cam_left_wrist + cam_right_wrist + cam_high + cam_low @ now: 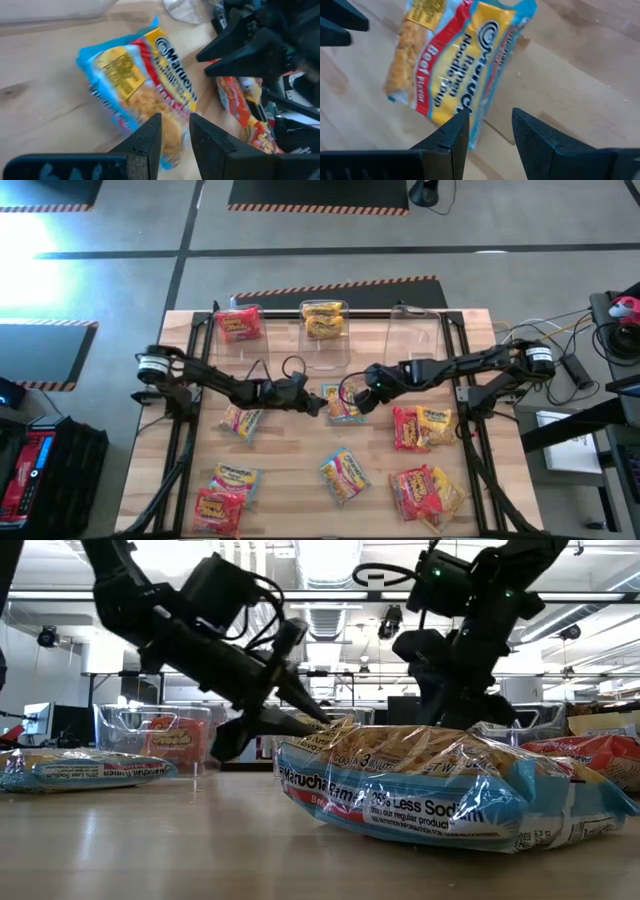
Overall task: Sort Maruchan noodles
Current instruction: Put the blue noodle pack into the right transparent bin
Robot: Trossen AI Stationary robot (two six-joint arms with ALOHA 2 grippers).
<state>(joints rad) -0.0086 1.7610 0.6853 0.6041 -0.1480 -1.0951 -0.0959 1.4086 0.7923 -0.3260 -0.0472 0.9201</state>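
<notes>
Both arms meet over the middle of the wooden tabletop (290, 465), where a blue-edged Maruchan packet (343, 404) lies flat between them. The left gripper (312, 402) comes in from the left and sits at the packet's left edge; its wrist view shows its jaws spread a little, with the packet (145, 97) just beyond the fingertips (150, 131) and nothing between them. The right gripper (362, 398) reaches in from the right and hovers at the same packet's right edge, jaws likewise parted and holding nothing, the packet (457, 60) lying ahead of its fingertips (457, 131). In the low view the two grippers angle down toward each other behind a large near packet (450, 785). Three clear bins stand along the far edge: the left bin (238, 328) holds a red packet (240, 325), the middle bin (325, 348) holds a yellow-orange packet (324, 320), and the right bin (417, 332) shows no packet inside. Other packets lie scattered on the wood: one left of centre (242, 421), a pair at the near left (225, 492), one near the front middle (343, 476), a red and yellow pair at the right (422, 427) and another pair at the near right (425, 492)
</notes>
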